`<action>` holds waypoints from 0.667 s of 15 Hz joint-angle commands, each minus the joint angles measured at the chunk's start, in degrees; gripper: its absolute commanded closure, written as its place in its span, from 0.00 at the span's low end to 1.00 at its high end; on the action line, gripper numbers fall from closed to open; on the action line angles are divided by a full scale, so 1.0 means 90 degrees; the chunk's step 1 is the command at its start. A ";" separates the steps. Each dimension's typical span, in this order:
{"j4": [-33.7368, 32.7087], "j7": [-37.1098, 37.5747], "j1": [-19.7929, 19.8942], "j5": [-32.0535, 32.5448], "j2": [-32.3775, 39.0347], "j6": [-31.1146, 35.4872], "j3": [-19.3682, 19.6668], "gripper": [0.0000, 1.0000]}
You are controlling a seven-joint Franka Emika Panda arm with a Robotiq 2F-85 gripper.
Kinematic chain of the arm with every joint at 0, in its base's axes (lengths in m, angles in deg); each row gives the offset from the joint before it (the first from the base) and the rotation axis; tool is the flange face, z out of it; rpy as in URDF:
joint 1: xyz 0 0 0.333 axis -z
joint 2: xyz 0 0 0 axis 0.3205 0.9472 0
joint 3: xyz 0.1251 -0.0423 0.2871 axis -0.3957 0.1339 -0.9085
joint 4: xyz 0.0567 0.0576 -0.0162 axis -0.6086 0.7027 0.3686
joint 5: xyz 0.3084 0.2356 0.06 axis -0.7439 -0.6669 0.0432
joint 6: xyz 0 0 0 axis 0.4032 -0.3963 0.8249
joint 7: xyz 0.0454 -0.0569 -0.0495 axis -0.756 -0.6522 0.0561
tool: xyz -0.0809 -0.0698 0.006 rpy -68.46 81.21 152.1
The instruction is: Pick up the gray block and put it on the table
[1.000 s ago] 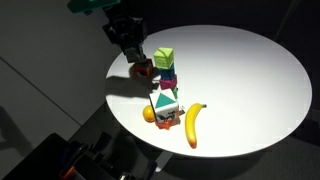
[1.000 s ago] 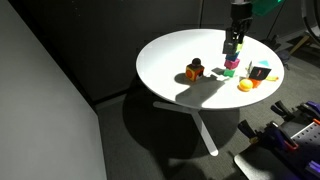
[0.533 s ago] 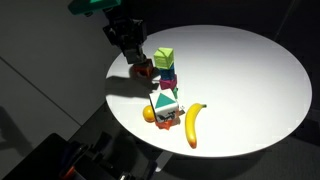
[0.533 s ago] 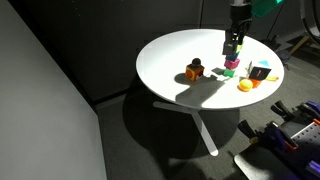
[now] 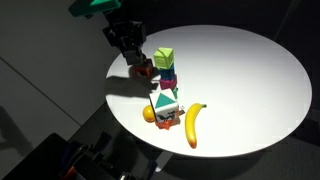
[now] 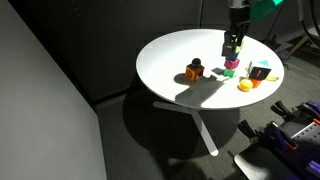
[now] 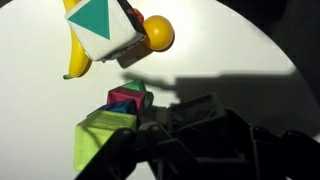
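Observation:
My gripper (image 7: 195,125) fills the bottom of the wrist view, and a small dark gray block (image 7: 190,110) sits between its fingers, which close against its sides. In both exterior views the gripper (image 5: 134,58) (image 6: 231,52) hangs well above the white round table (image 5: 240,70) (image 6: 170,55), right beside a stack of coloured blocks (image 5: 167,76) (image 6: 232,66) topped by a lime-green cube (image 5: 163,58) (image 7: 95,140). The gray block itself is too dark to make out in the exterior views.
A white block with a green triangle (image 5: 166,100) (image 7: 100,28), a banana (image 5: 192,126) (image 7: 75,60) and an orange ball (image 5: 150,114) (image 7: 157,33) lie near the stack. A red-brown toy (image 5: 143,70) (image 6: 194,70) sits by the gripper. The table edge is close.

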 commanded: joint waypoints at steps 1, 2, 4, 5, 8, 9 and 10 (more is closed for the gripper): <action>-0.0164 0.0001 -0.0094 0.0022 0.0240 0.0068 -0.0067 0.66; -0.0192 0.0009 -0.0117 0.0026 0.0304 0.0086 -0.0092 0.66; -0.0238 0.0005 -0.0175 0.0031 0.0441 0.0158 -0.0138 0.66; -0.0269 0.0017 -0.0215 0.0058 0.0525 0.0205 -0.0167 0.66; -0.0373 0.0035 -0.0340 0.0112 0.0770 0.0291 -0.0222 0.66; -0.0415 0.0050 -0.0387 0.0131 0.0853 0.0297 -0.0239 0.66; -0.0461 0.0076 -0.0436 0.0167 0.0936 0.0299 -0.0245 0.66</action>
